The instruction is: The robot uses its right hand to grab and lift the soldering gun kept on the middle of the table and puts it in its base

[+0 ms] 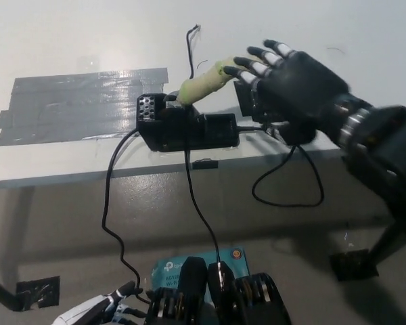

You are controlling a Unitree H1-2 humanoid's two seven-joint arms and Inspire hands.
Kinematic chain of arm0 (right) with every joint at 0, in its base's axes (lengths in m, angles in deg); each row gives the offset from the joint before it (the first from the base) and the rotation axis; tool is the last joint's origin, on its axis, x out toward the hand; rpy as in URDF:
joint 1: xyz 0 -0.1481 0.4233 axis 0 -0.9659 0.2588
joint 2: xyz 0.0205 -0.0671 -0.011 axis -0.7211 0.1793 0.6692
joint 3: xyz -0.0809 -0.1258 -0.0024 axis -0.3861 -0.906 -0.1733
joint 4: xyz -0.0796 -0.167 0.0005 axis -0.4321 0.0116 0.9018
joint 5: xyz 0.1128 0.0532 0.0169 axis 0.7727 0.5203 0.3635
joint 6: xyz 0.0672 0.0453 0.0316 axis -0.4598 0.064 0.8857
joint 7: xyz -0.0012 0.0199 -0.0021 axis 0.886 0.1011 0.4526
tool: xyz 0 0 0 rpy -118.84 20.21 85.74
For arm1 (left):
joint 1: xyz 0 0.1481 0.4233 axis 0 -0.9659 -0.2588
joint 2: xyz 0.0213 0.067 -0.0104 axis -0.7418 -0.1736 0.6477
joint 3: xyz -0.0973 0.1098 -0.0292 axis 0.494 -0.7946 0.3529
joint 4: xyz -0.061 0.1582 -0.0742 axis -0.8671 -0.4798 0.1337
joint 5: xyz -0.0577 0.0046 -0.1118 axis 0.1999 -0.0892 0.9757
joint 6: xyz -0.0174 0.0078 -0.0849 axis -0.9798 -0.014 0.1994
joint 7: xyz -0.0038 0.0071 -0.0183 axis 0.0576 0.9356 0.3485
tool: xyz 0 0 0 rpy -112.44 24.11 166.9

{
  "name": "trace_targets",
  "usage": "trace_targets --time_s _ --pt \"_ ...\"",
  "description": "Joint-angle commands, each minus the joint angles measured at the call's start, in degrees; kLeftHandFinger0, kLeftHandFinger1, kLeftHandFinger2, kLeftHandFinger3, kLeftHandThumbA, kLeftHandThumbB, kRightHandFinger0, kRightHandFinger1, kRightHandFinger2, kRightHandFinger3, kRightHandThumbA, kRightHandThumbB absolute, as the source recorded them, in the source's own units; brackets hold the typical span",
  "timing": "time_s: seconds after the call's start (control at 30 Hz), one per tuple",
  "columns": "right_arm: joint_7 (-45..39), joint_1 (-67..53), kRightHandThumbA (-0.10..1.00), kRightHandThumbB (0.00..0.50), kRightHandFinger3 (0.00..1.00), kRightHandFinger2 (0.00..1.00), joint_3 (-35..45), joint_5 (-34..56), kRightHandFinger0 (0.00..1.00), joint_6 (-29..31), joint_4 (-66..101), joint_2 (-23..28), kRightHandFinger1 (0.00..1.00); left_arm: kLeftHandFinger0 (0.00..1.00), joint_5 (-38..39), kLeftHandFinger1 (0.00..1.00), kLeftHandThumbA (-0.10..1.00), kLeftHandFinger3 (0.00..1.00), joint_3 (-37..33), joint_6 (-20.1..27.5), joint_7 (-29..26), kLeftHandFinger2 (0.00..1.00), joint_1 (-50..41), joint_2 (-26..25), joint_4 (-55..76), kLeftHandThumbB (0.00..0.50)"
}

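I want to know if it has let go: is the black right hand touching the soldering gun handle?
Cannot tell. In the head view the right hand is open, its fingers overlapping the end of the soldering gun handle; no gap or contact shows plainly.

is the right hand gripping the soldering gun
No, the right hand is open beside the soldering gun, which sits tilted in its black base.

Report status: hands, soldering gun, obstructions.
Right hand open, fingers at the soldering gun handle. Gun seated in base. Left hand low at lower left, idle. Loose cables hang off the table edge.
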Motion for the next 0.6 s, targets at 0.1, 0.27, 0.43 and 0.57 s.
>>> trace_targets --time_s 0.1,0.27,0.43,0.57 --pt "-9.44 -8.83 0.61 0.500 1.00 1.00 13.10 11.30 1.00 -10.91 22.26 7.82 1.00 1.00 -0.08 0.83 1.00 1.00 1.04 -0.70 0.01 0.86 -1.20 -2.53 1.68 0.500" --pt "-4.35 -22.23 0.49 0.500 1.00 1.00 26.16 17.94 1.00 -15.70 29.62 9.38 1.00 1.00 0.60 0.85 1.00 1.00 1.64 -0.70 0.14 0.87 -1.44 -2.18 1.42 0.499" --pt "4.39 -40.60 0.30 0.430 1.00 1.00 39.79 29.25 1.00 -13.51 21.82 3.57 1.00 1.00 -0.23 0.84 1.00 1.00 1.58 -0.70 -0.45 0.87 -2.14 -1.75 1.38 0.495" --pt "11.15 -48.15 0.24 0.359 1.00 1.00 44.90 34.60 1.00 -6.15 10.60 -2.34 1.00 1.00 -0.50 0.81 1.00 1.00 1.55 -0.70 -0.59 0.85 -2.17 -1.82 1.58 0.491"
